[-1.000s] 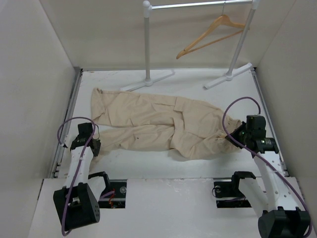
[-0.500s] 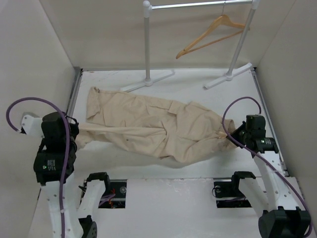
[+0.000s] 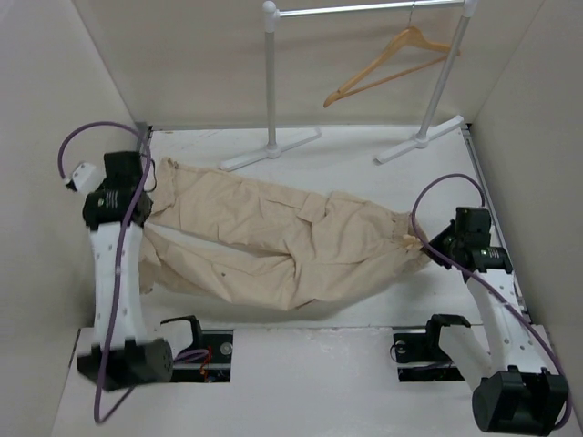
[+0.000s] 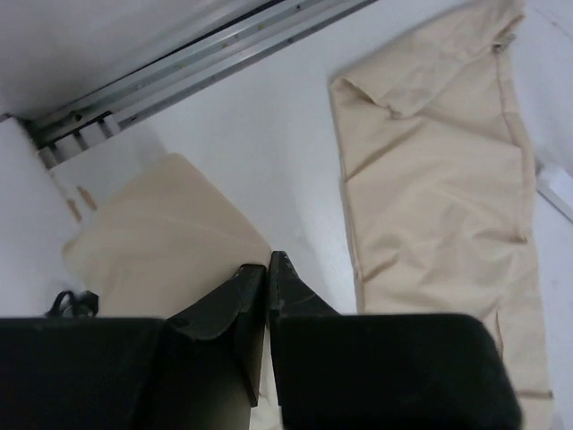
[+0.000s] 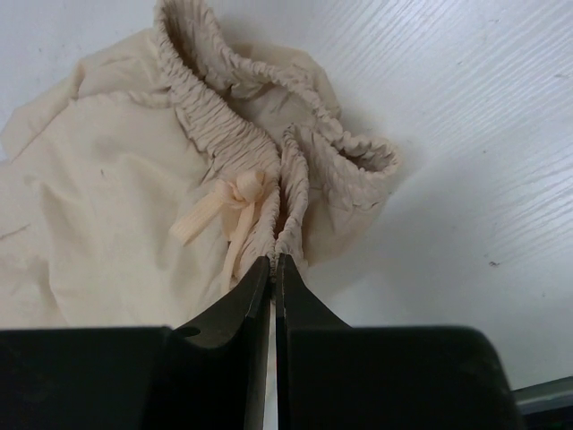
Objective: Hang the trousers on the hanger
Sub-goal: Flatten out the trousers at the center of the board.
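Your left jaws are pinched shut on the end of one leg [image 4: 170, 237] near the left edge of the table [image 3: 364, 155]. From there the trousers [image 3: 291, 241] stretch across to your right jaws, nipped shut on the gathered elastic waistband [image 5: 215, 125] beside its drawstring bow [image 5: 235, 193]. The cloth looks light and limp, likely to sag and bunch, so hem and waistband, where it is thickest, are the places to hold when carrying it to the wooden hanger [image 3: 387, 62].

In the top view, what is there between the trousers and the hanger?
In the top view, bare table and the feet of the white rack lie between the trousers and the hanger, which hangs from the rack's bar.
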You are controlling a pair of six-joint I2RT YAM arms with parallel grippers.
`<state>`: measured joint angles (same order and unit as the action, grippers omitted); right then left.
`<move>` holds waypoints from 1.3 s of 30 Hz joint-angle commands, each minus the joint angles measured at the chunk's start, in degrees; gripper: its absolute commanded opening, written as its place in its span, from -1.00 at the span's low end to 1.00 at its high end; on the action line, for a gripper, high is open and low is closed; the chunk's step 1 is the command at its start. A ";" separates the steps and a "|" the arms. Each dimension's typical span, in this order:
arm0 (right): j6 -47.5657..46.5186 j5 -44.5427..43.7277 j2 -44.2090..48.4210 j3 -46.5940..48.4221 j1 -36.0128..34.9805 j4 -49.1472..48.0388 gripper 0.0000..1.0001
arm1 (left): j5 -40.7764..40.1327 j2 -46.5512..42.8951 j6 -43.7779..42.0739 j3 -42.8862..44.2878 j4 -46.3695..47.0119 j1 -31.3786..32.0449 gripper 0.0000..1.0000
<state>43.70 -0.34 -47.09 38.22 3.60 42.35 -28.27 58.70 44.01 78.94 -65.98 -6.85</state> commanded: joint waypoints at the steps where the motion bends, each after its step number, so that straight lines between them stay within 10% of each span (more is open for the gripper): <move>1: -0.64 -2.30 -0.45 4.40 2.68 -1.84 -0.95 | -0.56 17.09 -3.49 -0.81 18.83 -4.43 -0.94; 6: -0.81 -2.47 0.42 4.94 6.46 0.80 -0.95 | -0.90 50.23 -10.07 19.19 15.55 -6.29 -0.91; 10: -0.99 -2.82 3.93 3.18 9.54 3.44 -0.94 | -4.86 58.11 -15.26 26.80 13.32 -6.03 -0.44; 15: -0.90 -3.36 3.77 3.35 10.60 3.27 -0.89 | 0.47 48.82 -14.49 19.95 19.48 -7.61 0.10; 23: 1.73 -1.86 -5.63 10.20 8.50 -3.23 -0.86 | 4.89 19.48 -7.98 -8.23 22.73 -2.69 0.12; 29: 2.61 -1.16 -6.35 9.16 4.63 -4.90 -0.90 | 6.73 1.97 -5.61 -24.42 18.34 -12.69 0.05; 39: 2.79 0.78 -4.41 6.17 1.99 -5.08 -0.90 | 10.87 7.56 -2.79 -36.75 31.77 -18.59 0.03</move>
<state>46.11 -0.54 -52.45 44.45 6.26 39.53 -17.96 64.66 39.94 42.41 -41.56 -24.56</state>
